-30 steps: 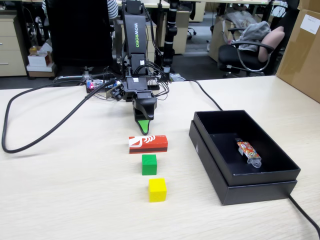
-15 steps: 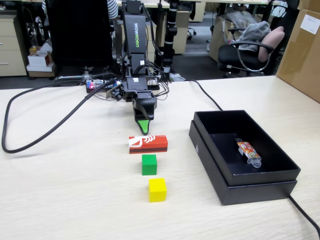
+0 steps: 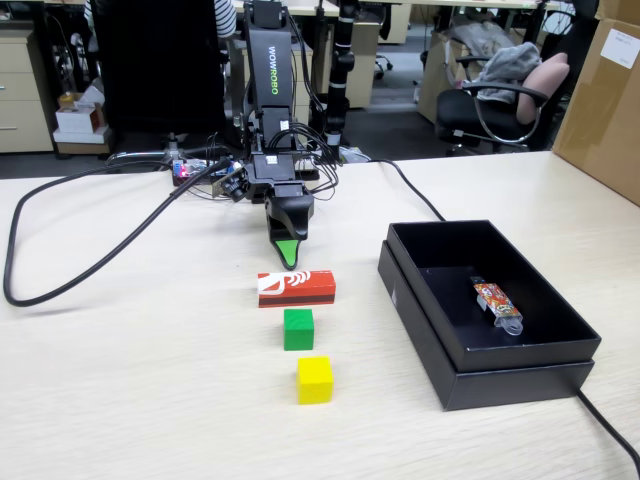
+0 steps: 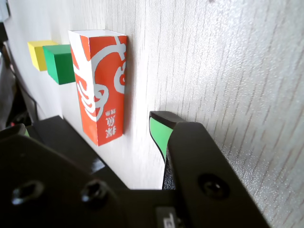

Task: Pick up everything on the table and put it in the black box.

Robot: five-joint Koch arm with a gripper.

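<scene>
A black hobby robot arm (image 3: 272,90) stood at the far side of a pale wood-grain table (image 3: 130,380), its gripper (image 3: 289,250) lowered toward the surface just behind a flat red rectangular box with a white swoosh mark (image 3: 296,288). In the fixed view only a single green-padded tip pointed down at the tabletop, close to the red box but not touching it. The wrist view showed one green-lined finger (image 4: 160,132) beside the same red box (image 4: 100,88), with the second jaw hidden behind the black housing; whether the jaws were parted or closed could not be told, and nothing was seen held between them.

Three small items lay in a line running toward the fixed camera: the red box farthest, a green cube (image 3: 298,329) just in front of it, and a yellow cube (image 3: 314,380) nearest the camera. All three rested on the table, apart from one another, to the left of a shallow matte black cardboard box (image 3: 440,335) with upright walls. Inside that black box lay a small orange patterned packet with a clear end (image 3: 496,304). In the wrist view the green cube (image 4: 59,63) and yellow cube (image 4: 37,53) appeared beyond the red box. A thick black cable (image 3: 60,235) curved across the table's left side in the fixed view.
</scene>
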